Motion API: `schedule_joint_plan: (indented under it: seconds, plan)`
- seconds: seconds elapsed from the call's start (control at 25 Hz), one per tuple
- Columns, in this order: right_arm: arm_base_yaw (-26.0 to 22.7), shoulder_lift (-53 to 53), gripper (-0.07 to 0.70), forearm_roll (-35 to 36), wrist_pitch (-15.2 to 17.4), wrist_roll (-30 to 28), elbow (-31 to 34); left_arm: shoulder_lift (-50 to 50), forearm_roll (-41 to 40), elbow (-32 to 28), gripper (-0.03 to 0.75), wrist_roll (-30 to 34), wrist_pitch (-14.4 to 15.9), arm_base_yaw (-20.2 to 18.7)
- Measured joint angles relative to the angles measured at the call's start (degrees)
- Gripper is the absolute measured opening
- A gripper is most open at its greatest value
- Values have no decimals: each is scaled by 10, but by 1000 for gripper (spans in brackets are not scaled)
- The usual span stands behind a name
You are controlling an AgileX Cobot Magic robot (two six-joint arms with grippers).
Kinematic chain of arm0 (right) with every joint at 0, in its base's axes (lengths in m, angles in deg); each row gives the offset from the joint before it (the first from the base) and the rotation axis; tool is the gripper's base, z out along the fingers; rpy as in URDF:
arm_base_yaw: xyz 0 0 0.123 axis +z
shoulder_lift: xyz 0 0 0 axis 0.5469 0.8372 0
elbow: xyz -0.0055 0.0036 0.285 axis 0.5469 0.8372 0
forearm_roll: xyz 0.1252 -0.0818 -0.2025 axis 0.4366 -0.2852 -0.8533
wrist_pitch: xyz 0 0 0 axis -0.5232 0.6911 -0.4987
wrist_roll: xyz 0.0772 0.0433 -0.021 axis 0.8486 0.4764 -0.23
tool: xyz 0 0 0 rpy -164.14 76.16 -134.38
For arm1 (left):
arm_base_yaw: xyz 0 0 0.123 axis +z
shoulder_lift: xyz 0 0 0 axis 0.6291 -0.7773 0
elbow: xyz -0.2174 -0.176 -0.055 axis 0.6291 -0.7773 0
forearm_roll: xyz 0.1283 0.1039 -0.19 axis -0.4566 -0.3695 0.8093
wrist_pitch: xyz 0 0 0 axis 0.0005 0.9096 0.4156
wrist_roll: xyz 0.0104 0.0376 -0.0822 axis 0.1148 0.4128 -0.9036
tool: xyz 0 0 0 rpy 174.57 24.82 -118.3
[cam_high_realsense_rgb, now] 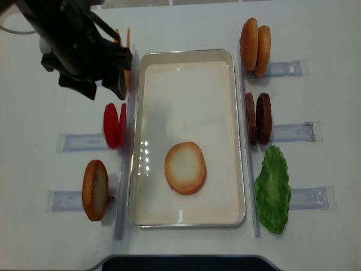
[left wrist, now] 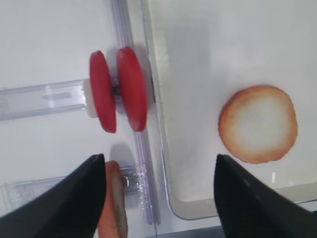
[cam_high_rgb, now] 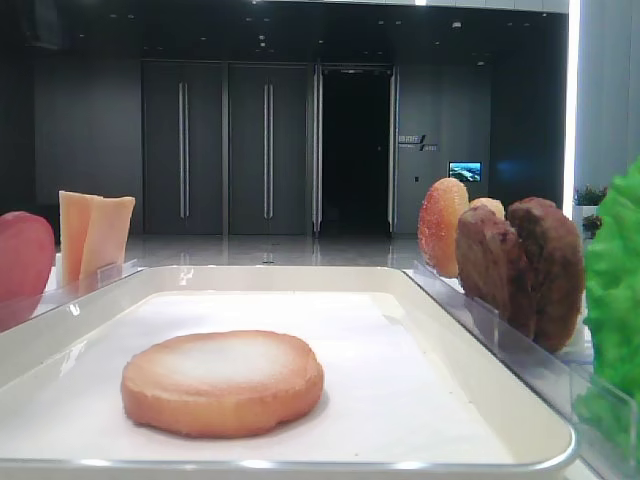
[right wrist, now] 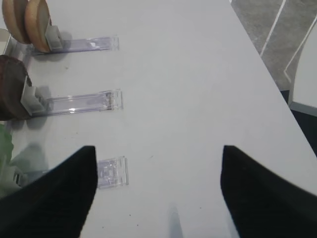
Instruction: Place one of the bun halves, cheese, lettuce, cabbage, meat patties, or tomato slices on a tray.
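A white tray (cam_high_realsense_rgb: 139, 135) lies mid-table with one bun half (cam_high_realsense_rgb: 185, 167) flat on it, cut face up. Left of the tray, two red tomato slices (cam_high_realsense_rgb: 114, 125) and another bun half (cam_high_realsense_rgb: 95, 189) stand in clear racks, with orange cheese (cam_high_rgb: 92, 235) behind. To the right stand two bun halves (cam_high_realsense_rgb: 255, 47), meat patties (cam_high_realsense_rgb: 258, 118) and lettuce (cam_high_realsense_rgb: 273, 189). My left gripper (left wrist: 159, 158) hangs open and empty, high over the tray's left rim (left wrist: 163, 163), near the tomato slices (left wrist: 119, 89). My right gripper (right wrist: 158, 148) is open and empty above bare table right of the racks.
Clear plastic rack rails (right wrist: 84, 102) run outward from both sides of the tray. The table's right edge (right wrist: 267, 64) drops to the floor. The left arm's dark body (cam_high_realsense_rgb: 73, 39) covers the far left corner and part of the cheese.
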Motion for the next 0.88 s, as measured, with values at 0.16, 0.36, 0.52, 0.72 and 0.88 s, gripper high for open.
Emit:
schedule_joint_plan:
  seconds: [0.16, 0.36, 0.52, 0.72, 0.88]
  plan:
    - [0, 0, 524, 0, 0, 0, 0, 7, -16, 0, 517, 19, 0, 37]
    - [0, 0, 524, 0, 0, 0, 0, 16, -24, 0, 517, 50, 0, 83]
    - [0, 0, 524, 0, 0, 0, 0, 19, -38, 0, 517, 62, 1, 115]
    - [0, 0, 524, 0, 0, 0, 0, 20, -54, 0, 517, 80, 2, 147]
    - [0, 0, 524, 0, 0, 0, 0, 20, -73, 0, 517, 92, 2, 168]
